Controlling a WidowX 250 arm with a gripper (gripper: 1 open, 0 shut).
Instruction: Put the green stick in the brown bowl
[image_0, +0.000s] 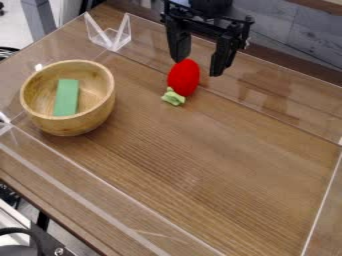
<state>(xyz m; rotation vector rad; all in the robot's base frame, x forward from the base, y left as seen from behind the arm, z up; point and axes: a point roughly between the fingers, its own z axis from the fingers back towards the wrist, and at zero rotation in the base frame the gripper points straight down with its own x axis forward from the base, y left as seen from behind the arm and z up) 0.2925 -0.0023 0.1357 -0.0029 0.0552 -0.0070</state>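
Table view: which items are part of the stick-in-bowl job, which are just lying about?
Job:
- green stick, lying inside the bowl
- brown bowl, at the left of the picture

Just lying about:
- red strawberry-shaped toy with small green leaves, below the tool
- clear angular object near the far edge
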